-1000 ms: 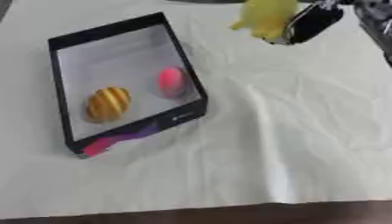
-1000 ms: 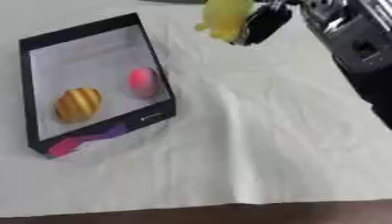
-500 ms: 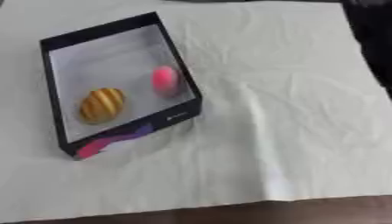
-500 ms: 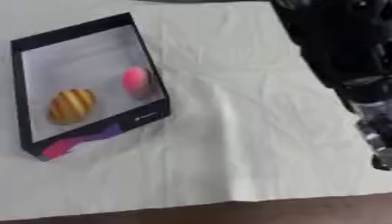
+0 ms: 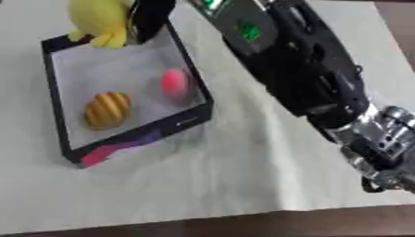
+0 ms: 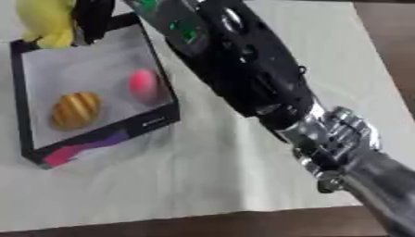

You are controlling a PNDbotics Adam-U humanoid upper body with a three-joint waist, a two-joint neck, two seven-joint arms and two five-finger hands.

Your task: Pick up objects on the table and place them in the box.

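Note:
My right hand (image 5: 150, 18) reaches from the lower right across to the top left and is shut on a soft yellow object (image 5: 101, 21). It holds that object over the far end of the black box (image 5: 194, 104). Inside the box lie a striped orange-yellow egg-shaped object (image 5: 107, 109) and a pink egg-shaped object (image 5: 173, 82). My long black forearm (image 5: 292, 65) with its silver wrist joint crosses the middle of the view. The left hand shows in neither view.
A cream cloth (image 5: 243, 180) covers the table, creased to the right of the box. The brown table edge (image 5: 243, 224) runs along the bottom. The box has a pink and purple mark on its near wall (image 5: 122, 146).
My right arm has swung in from the upper right to above the box's far end, carrying the yellow object. The camera has also shifted, so the box sits further left.

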